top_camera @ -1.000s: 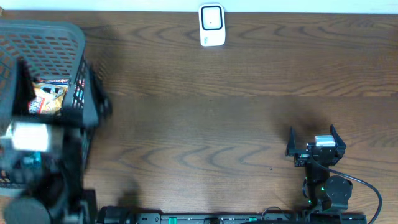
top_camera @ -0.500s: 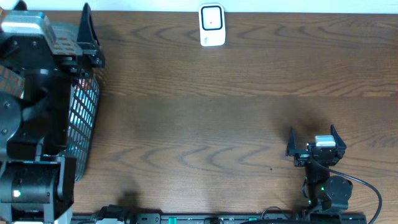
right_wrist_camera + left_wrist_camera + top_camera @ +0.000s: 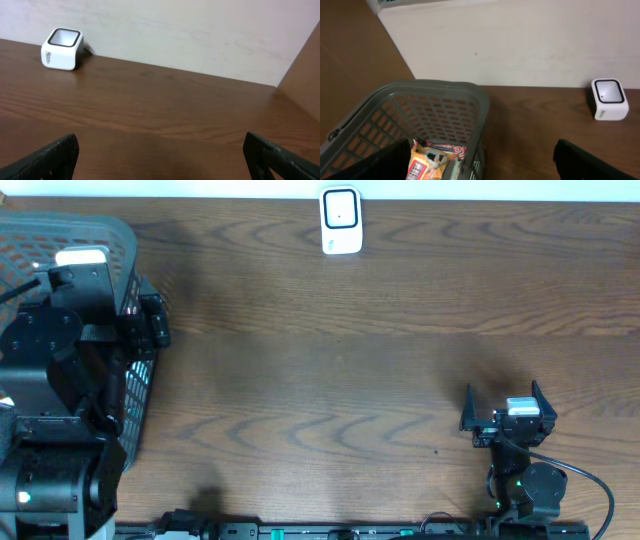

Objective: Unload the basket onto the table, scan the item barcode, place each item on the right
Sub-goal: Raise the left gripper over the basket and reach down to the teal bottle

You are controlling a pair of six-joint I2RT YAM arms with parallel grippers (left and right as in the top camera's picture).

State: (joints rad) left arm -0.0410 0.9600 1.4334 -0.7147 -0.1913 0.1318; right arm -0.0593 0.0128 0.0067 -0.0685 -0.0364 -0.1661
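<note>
The item, an orange and red snack packet (image 3: 426,161), lies inside the grey mesh basket (image 3: 445,89). In the overhead view my left arm hides it. My left gripper (image 3: 485,167) hangs open above the basket's right wall, holding nothing. One finger (image 3: 380,162) is over the basket's inside and the other (image 3: 585,160) is over the table. From above, that gripper (image 3: 110,320) covers the basket (image 3: 112,228) at the far left. The white barcode scanner (image 3: 340,220) stands at the table's back edge. My right gripper (image 3: 502,392) rests open and empty at the front right.
The scanner (image 3: 61,48) sits against the pale back wall in the right wrist view, far ahead of the right gripper (image 3: 160,160), and at the right edge (image 3: 609,98) in the left wrist view. Bare brown wood lies between basket and right arm.
My left arm has swung about over the basket and come down toward it, its gripper staying open. The right arm has not moved.
</note>
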